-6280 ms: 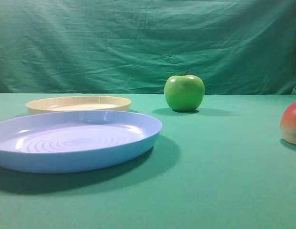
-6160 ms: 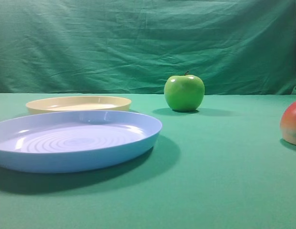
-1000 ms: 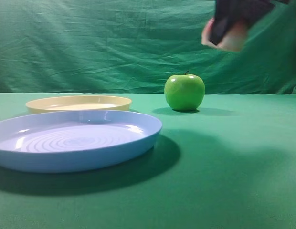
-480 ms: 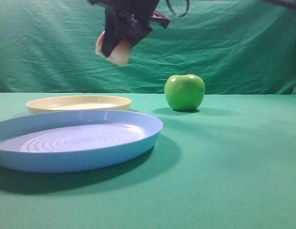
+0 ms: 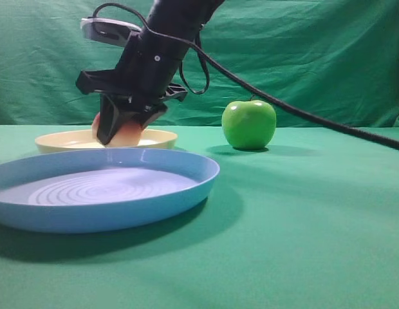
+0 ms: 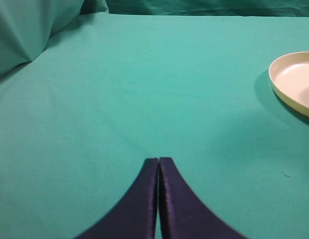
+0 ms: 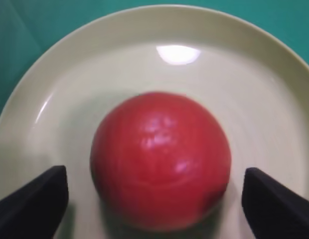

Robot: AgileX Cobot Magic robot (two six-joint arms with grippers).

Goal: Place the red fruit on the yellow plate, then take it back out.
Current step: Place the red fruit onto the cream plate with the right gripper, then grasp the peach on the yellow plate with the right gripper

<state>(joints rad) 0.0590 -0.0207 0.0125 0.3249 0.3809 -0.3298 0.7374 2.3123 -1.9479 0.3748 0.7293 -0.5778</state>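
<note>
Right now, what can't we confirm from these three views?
- Whether the red fruit rests on the yellow plate: in the exterior high view the right gripper covers most of it, and the wrist view looks straight down.
- Right finger bases: cut off by the right wrist frame's bottom edge.
- Left gripper: base cut off at the bottom edge; absent from the exterior high view.
- Blue plate: left rim cropped.

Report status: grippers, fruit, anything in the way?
Right gripper open astride the red fruit, fruit over the yellow plate. Left gripper shut, empty. Nothing in the way.
</note>
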